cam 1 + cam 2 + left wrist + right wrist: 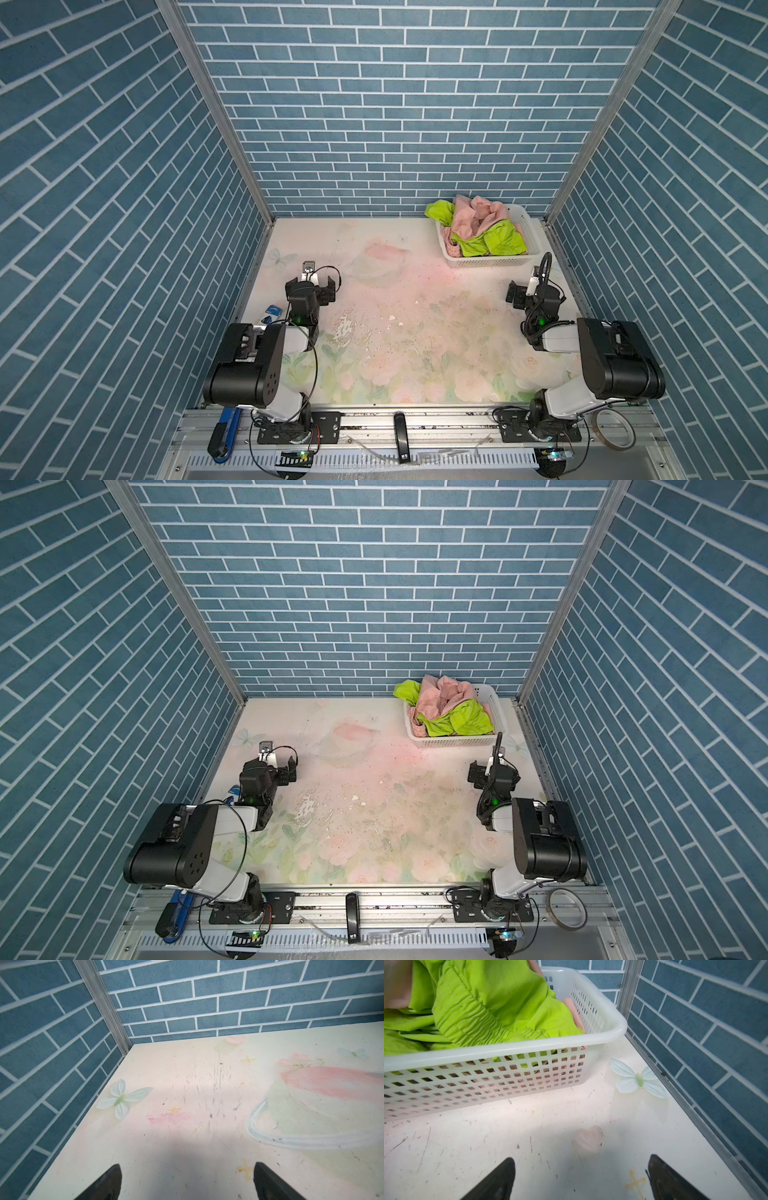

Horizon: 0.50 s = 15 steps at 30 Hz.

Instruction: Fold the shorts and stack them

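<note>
Far right, the green shorts [498,243] and pink shorts [478,214] lay tangled in the basket [490,262]. The left gripper [187,1165] and right gripper [582,1158] hung spread wide, empty. Light, floppy fabric, I'd say: grab the gathered waistband [467,1014].

The middle of the surface [415,299] lies bare between the 2 arms, so either gripper could cross it. The only bulky obstacle is the white basket [486,262] in the far right corner, heaped above its rim with lime green shorts [500,245] and pink shorts [478,214]. A bare strip separates the right gripper [580,1159] from the basket's front wall. Ahead of the left gripper [187,1167] the surface is bare up to the far left corner. 3 brick-patterned walls [395,124] close the far edge and both sides.
</note>
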Available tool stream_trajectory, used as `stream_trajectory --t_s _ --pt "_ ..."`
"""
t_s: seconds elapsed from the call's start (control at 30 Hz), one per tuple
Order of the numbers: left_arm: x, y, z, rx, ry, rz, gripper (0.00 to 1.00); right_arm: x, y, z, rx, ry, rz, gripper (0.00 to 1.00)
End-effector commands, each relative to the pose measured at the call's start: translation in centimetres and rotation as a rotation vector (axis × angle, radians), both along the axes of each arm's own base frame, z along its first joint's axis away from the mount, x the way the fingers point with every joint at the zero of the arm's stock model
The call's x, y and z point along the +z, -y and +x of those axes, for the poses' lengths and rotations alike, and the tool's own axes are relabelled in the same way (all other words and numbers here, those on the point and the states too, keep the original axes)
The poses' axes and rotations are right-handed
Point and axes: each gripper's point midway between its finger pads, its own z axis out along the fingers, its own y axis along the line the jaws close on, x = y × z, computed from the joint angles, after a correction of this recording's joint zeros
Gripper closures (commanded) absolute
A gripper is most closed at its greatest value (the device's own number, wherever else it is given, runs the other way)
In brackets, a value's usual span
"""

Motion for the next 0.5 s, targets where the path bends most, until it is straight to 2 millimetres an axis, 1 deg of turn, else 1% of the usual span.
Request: stream_trajectory --t_s 0.0,0.47 --pt "-0.74 -0.04 -0.13 -0.004 -0.026 0.005 0.00 0.55 0.23 0.42 -0.013 0.017 -0.004 0.01" --pt "-0.70 -0.06 -0.11 -0.003 -0.025 0.006 0.00 0.55 0.15 0.50 -0.009 0.014 0.003 0.01"
